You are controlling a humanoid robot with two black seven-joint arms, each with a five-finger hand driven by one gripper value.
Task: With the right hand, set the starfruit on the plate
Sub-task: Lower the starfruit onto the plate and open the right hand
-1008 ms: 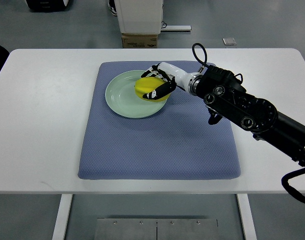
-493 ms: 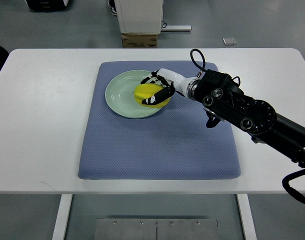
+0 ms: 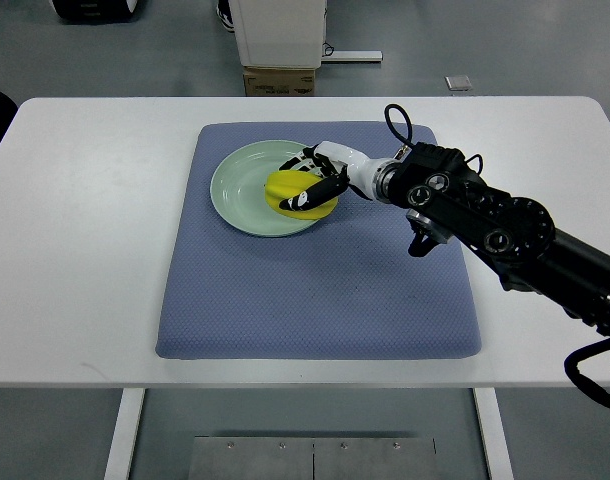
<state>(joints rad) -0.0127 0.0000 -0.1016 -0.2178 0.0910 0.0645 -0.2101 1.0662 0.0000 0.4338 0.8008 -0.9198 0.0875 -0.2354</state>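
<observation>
Yellow starfruit point(image 3: 293, 190) | gripped by right hand point(image 3: 320, 178) | over green plate point(image 3: 240, 190)

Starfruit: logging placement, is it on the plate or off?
On: the starfruit lies over the plate's right side, the right hand gripping it.

A bright yellow starfruit point(image 3: 297, 191) is showing against a pale mint-green plate point(image 3: 243, 187). The right hand point(image 3: 318, 178) is showing white with black fingers point(image 3: 323, 188), and its arm point(image 3: 505, 232) is running off toward four o'clock in matte black. Under the plate, a slate-blue mat point(image 3: 315, 290) is showing a fine dotted weave. The table point(image 3: 85, 240) is looking plain white, and the floor beyond it at twelve o'clock is looking grey-teal. A tan cardboard box point(image 3: 279, 81) is sitting there.
</observation>
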